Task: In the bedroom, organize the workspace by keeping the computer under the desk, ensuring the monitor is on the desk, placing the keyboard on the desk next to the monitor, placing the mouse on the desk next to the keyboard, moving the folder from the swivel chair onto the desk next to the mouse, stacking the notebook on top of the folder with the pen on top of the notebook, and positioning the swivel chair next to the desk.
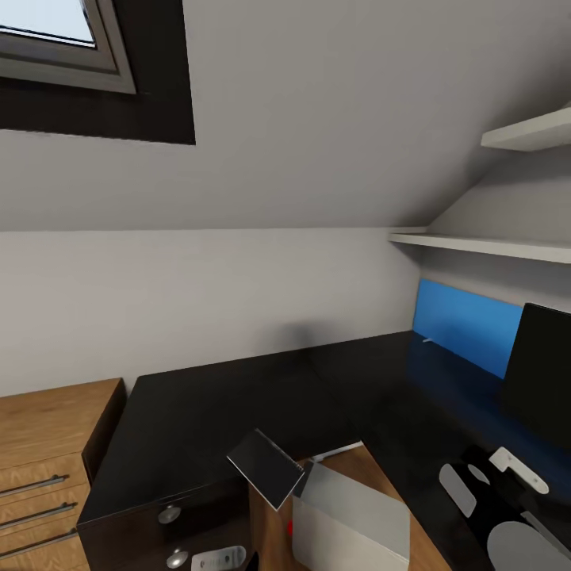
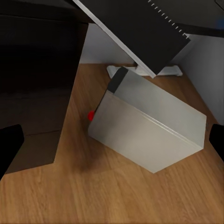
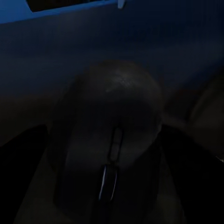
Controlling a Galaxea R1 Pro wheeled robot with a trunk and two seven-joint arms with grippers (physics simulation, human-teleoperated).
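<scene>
The black L-shaped desk [image 1: 238, 404] fills the corner under the sloped wall. The monitor [image 1: 543, 373] stands at its right edge, in front of a blue panel [image 1: 464, 323]. The grey computer [image 1: 353, 527] stands tilted on the wooden floor [image 2: 116, 196] in the desk's inner corner, near the white leg [image 2: 140, 71]. A dark spiral-bound notebook hangs tilted above it. The mouse [image 3: 109, 149] lies on the desk, close before the right gripper; its fingers' state I cannot tell. The left gripper [image 2: 112, 144] is spread wide, holding nothing.
</scene>
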